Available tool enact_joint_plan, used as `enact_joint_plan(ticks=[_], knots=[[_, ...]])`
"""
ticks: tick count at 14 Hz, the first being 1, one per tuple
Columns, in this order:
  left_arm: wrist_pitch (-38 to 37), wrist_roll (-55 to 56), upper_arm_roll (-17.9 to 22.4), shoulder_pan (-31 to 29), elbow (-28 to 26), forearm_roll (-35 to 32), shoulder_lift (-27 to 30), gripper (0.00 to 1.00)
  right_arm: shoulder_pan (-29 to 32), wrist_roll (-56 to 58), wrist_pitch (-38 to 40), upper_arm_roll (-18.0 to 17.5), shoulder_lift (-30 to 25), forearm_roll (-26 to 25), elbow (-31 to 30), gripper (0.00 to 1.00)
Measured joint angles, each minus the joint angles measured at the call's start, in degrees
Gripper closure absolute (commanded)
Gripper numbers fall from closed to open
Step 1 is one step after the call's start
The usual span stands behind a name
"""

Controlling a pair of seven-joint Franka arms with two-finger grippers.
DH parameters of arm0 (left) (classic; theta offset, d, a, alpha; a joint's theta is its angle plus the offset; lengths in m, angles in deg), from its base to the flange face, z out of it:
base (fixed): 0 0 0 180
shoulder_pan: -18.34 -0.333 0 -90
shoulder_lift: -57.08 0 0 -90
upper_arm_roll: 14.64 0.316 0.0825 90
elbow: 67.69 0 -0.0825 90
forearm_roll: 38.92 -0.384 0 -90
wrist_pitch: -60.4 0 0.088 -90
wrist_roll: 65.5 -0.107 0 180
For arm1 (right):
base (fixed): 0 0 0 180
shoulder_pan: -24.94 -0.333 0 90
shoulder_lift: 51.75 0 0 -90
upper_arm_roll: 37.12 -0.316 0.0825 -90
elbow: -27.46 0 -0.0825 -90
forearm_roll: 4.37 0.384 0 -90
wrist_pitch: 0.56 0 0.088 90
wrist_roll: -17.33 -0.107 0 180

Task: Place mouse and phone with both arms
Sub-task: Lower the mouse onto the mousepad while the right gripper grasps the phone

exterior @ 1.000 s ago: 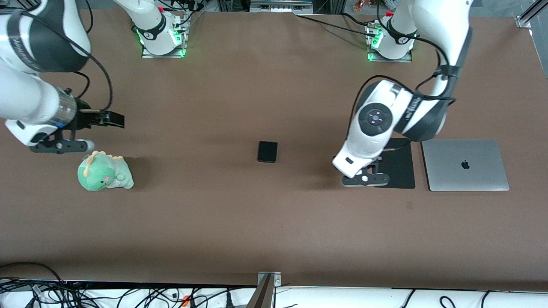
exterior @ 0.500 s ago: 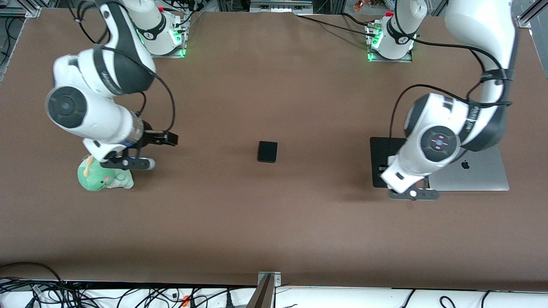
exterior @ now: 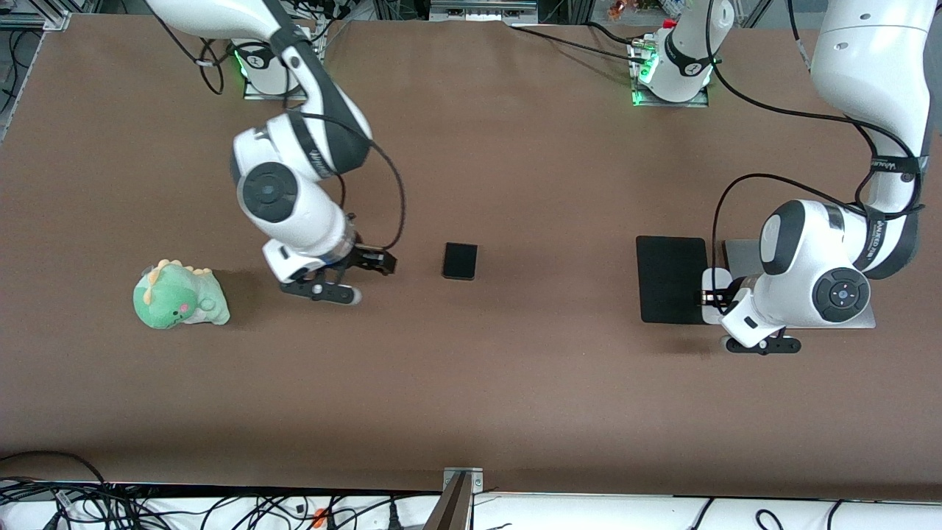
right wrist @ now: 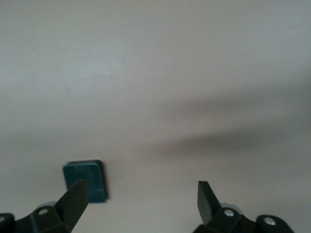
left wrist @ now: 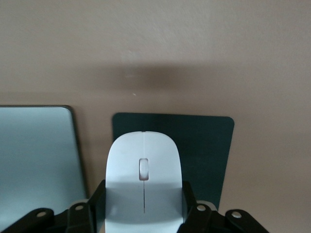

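My left pincer (left wrist: 144,213) clamps the mouse (left wrist: 144,179) over the mat's (exterior: 666,280) laptop-side (left wrist: 34,160) edge; released here, it could straddle that edge. My right pincer (right wrist: 141,201), wide, nears the phone (exterior: 460,260) mid-surface, off-centre; it may nudge it.

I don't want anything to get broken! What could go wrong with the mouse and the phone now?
1. The left end effector holds the white mouse up in the air, partly over the black mat. If the grip slips, it might drop across the edge of the black mat.
2. The open right end effector is near the black phone but not lined up with it. Coming down crooked, it might just push the phone along the table.
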Motion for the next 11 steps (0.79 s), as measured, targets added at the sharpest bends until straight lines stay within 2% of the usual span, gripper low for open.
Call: enact_joint_plan(ticks=[3,5,7,9,11], knots=[[13.87,0.03,-1.48,0.03,-9.46,0.34,1.22,0.69,-3.94,-3.55,-7.11,0.04,4.65,-0.31,-0.17,0.0],[21.78,-0.56,-1.75,0.03,-15.33,0.34,2.2,0.69,-6.51,-7.32,-10.37,0.08,7.27,-2.44,-0.32,0.0],[25.41,-1.79,-1.63,-0.5,-18.81,0.34,2.88,0.7,-9.45,-12.87,-13.51,0.14,9.68,-6.19,-0.39,0.0],[26.07,-3.02,-1.58,-1.31,-20.07,0.34,3.29,0.68,-12.1,-17.3,-15.56,0.41,11.67,-9.64,-0.4,0.0],[26.13,-3.56,-1.59,-1.53,-20.4,0.34,3.63,0.64,-13.6,-18.76,-16.29,0.82,12.71,-10.77,-0.4,0.0]])
